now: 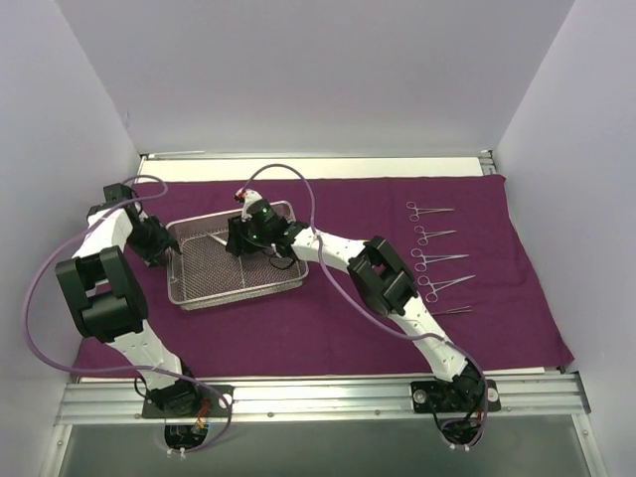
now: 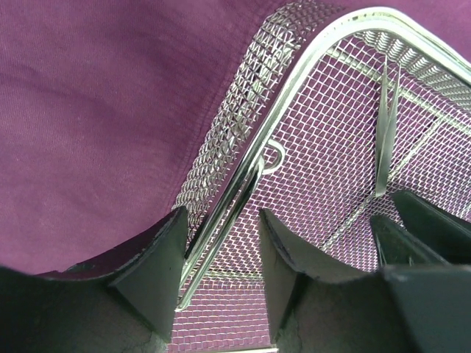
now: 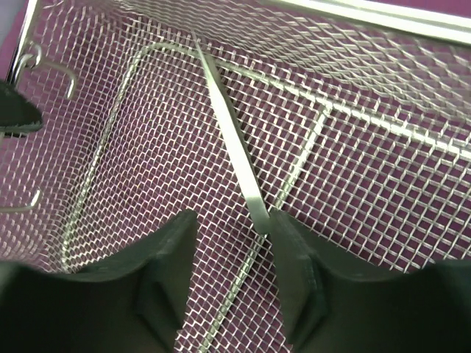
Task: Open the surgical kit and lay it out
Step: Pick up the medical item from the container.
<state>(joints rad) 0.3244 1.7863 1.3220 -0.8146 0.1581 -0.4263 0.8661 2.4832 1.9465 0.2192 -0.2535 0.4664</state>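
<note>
The dark purple cloth wrap (image 1: 298, 333) lies spread flat over the table. The silver wire-mesh tray (image 1: 243, 291) sits on its left half. My left gripper (image 2: 222, 213) is open and straddles the tray's left rim (image 2: 294, 110), one finger outside the wall and one inside. My right gripper (image 3: 232, 215) hangs open inside the tray, low over the mesh floor. Silver tweezers (image 3: 229, 140) lie on that floor, and their near end touches my right finger (image 3: 283, 235). The same tweezers (image 2: 384, 132) show in the left wrist view.
Several scissor-handled clamps (image 1: 437, 258) lie in a column on the cloth at the right, with a thin straight instrument (image 1: 452, 311) below them. White walls close in the back and both sides. A metal rail (image 1: 318, 393) runs along the near edge.
</note>
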